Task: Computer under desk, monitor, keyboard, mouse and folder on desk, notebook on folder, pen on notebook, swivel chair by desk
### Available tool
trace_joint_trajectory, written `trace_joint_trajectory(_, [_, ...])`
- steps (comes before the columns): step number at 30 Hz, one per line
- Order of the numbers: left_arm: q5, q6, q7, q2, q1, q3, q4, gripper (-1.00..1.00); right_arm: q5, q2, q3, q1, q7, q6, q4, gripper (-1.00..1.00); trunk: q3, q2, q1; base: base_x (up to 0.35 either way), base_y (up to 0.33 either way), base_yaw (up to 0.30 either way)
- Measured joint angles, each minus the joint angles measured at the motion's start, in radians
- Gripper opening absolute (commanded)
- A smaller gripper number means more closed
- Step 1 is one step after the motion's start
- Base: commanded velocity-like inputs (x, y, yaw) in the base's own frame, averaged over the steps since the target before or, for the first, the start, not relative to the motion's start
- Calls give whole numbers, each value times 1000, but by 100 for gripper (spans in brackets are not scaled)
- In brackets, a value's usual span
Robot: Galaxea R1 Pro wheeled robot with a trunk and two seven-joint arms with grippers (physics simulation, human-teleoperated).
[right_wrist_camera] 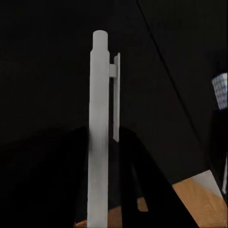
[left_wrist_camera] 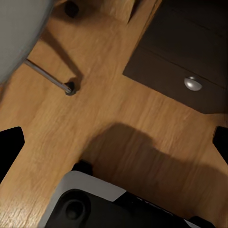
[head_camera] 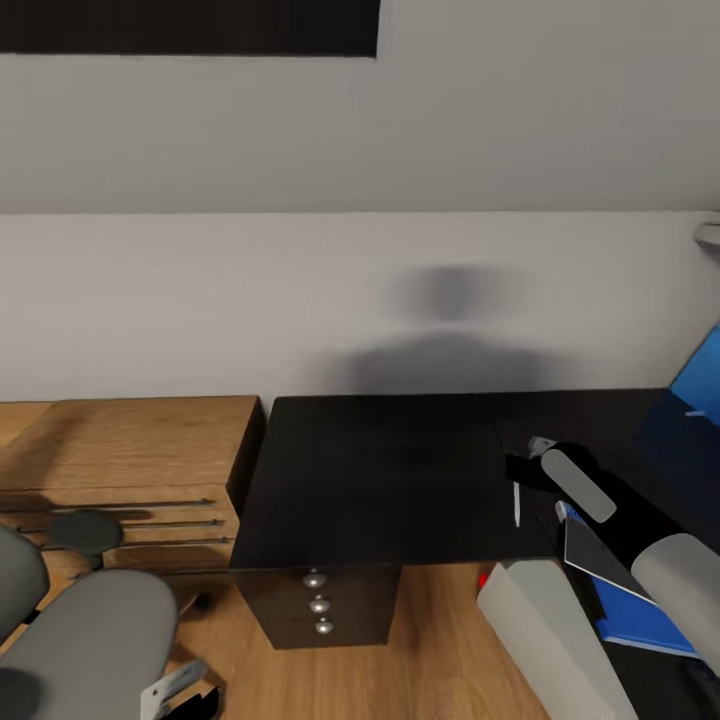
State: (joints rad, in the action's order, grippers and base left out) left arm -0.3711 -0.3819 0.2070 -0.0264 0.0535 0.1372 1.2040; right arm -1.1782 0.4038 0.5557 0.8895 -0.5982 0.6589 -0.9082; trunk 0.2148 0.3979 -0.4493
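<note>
My right gripper (head_camera: 519, 478) is shut on a slim white pen (head_camera: 516, 506), which hangs upright just over the front right part of the black desk (head_camera: 380, 470). Up close, the pen (right_wrist_camera: 99, 118) stands between the dark fingers (right_wrist_camera: 142, 190). To the right of it, under my forearm, a dark notebook (head_camera: 592, 555) lies on the blue folder (head_camera: 645, 625). The light grey computer (head_camera: 550, 640) with its red light stands on the floor below the desk edge. At lower left is the grey swivel chair (head_camera: 90, 640). My left gripper (left_wrist_camera: 114, 142) is open and empty above the floor.
A low light-wood shelving counter (head_camera: 120, 450) adjoins the desk on the left. The dark drawer unit (head_camera: 318, 600) with silver knobs (left_wrist_camera: 192, 84) faces me. A chrome chair leg with a caster (left_wrist_camera: 70, 88) crosses the wood floor. A slanted blue surface (head_camera: 703, 380) sits at the right edge.
</note>
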Motion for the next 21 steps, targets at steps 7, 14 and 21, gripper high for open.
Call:
trace_joint_trajectory(7, [-2,-1,-2,1,0,4,13,100,8,17,-2,0,31,-1,5,-100,-3,0,0,0,0,-296])
trace_joint_trajectory(14, [-2,-1,-2,1,0,4,15,100,13,25,-1,0,44,-4,18,-100,-5,0,0,0,0,-296])
trace_joint_trajectory(21, [-2,0,-2,1,0,4,16,100,54,26,-1,0,47,-7,36,-100,-8,0,0,0,0,-296])
